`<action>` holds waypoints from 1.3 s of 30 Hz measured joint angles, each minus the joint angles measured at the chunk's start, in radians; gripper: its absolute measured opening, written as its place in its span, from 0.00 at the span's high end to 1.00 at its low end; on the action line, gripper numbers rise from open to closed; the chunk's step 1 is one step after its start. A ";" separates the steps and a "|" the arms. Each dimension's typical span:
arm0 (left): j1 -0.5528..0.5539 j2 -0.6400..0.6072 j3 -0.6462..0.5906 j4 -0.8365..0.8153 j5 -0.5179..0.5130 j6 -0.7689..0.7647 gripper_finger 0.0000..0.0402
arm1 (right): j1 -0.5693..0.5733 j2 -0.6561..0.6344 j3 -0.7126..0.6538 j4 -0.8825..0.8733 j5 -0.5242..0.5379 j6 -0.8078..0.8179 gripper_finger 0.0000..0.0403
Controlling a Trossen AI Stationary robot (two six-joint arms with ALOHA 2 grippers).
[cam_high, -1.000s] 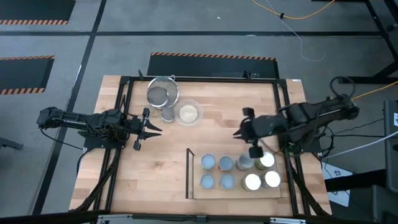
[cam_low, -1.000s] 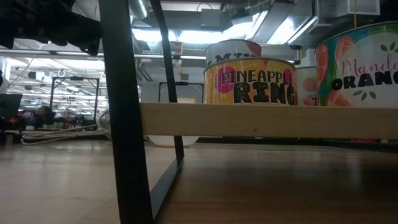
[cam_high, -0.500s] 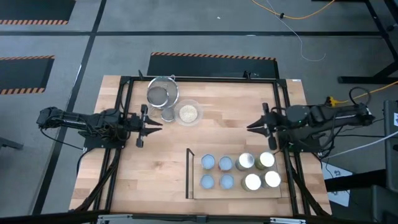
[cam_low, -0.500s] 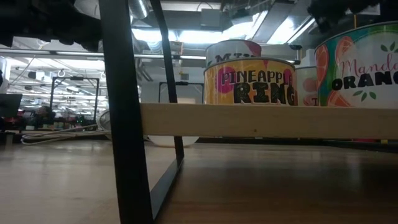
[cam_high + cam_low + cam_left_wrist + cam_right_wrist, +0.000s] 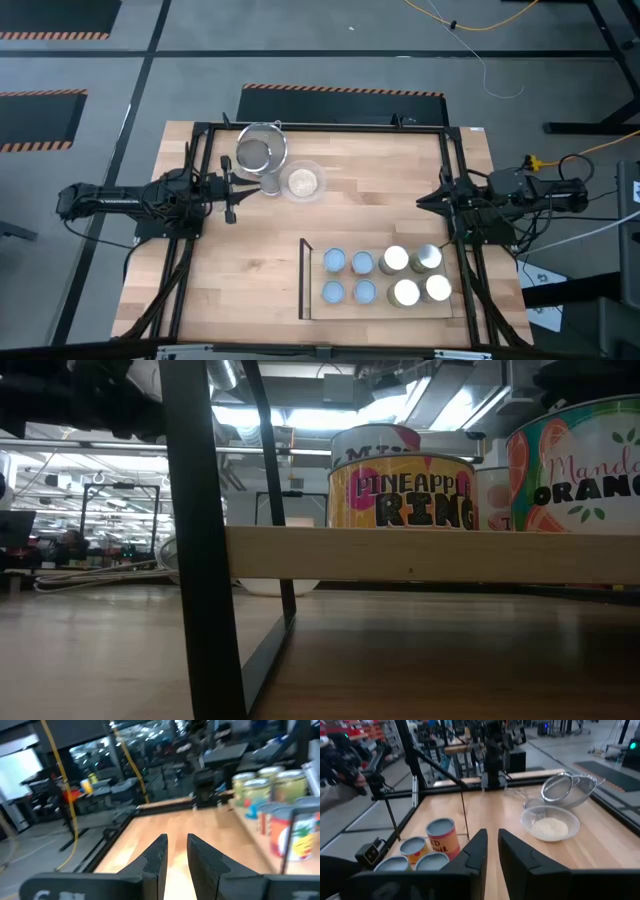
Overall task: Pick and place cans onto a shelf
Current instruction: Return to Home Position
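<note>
The cans [image 5: 363,262], eight in all, are stood on the shelf [image 5: 382,277] in two rows of four, at about 5 o'clock on the table [image 5: 350,215]. The four pale blue tops are set nearest the shelf's dark upright edge, and the four shiny ones lie beyond, toward 3 o'clock. The left gripper [image 5: 240,193] is held at 9 o'clock and the right gripper [image 5: 422,199] at 3 o'clock, both apart from the cans. Each pair of fingers is drawn to a narrow slit, with nothing held. A strainer [image 5: 262,150] and a bowl of grains [image 5: 303,181] are seen at 11 o'clock.
</note>
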 joint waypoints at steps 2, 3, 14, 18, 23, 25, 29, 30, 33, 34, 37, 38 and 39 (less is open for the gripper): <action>0.032 0.001 0.000 -0.024 0.008 -0.005 0.83 | 0.000 -0.038 -0.013 0.001 0.000 0.000 0.87; 0.048 0.001 0.000 -0.033 0.028 -0.008 0.83 | 0.000 -0.054 -0.017 -0.004 0.000 0.000 0.87; 0.135 0.000 -0.007 -0.030 0.211 -0.066 0.83 | 0.000 -0.197 -0.101 0.014 0.002 -0.051 0.87; 0.134 0.001 -0.044 -0.031 0.212 -0.086 0.83 | 0.000 -0.232 -0.160 0.058 0.002 -0.055 0.87; 0.134 0.000 -0.120 0.100 0.212 -0.108 0.83 | 0.000 -0.231 -0.216 0.121 0.002 -0.080 0.87; 0.134 0.000 -0.160 0.172 0.212 -0.115 0.83 | 0.000 -0.230 -0.231 0.130 0.002 -0.082 0.87; 0.137 -0.005 -0.174 0.193 0.210 -0.113 0.83 | 0.000 -0.231 -0.242 0.136 0.001 -0.075 0.87; 0.138 -0.006 -0.174 0.193 0.209 -0.109 0.83 | 0.000 -0.231 -0.242 0.137 -0.003 -0.075 0.87; 0.154 -0.021 -0.174 0.190 0.209 -0.098 0.83 | 0.000 -0.231 -0.242 0.138 -0.005 -0.075 0.87; 0.162 -0.030 -0.174 0.191 0.210 -0.091 0.83 | 0.000 -0.231 -0.242 0.138 -0.006 -0.075 0.87; 0.189 -0.071 -0.174 0.191 0.226 -0.087 0.83 | 0.000 -0.231 -0.242 0.137 -0.006 -0.078 0.87; 0.199 -0.090 -0.174 0.190 0.236 -0.087 0.83 | 0.000 -0.231 -0.242 0.137 -0.006 -0.080 0.87; 0.210 -0.109 -0.174 0.190 0.251 -0.087 0.83 | 0.000 -0.231 -0.242 0.136 -0.006 -0.082 0.87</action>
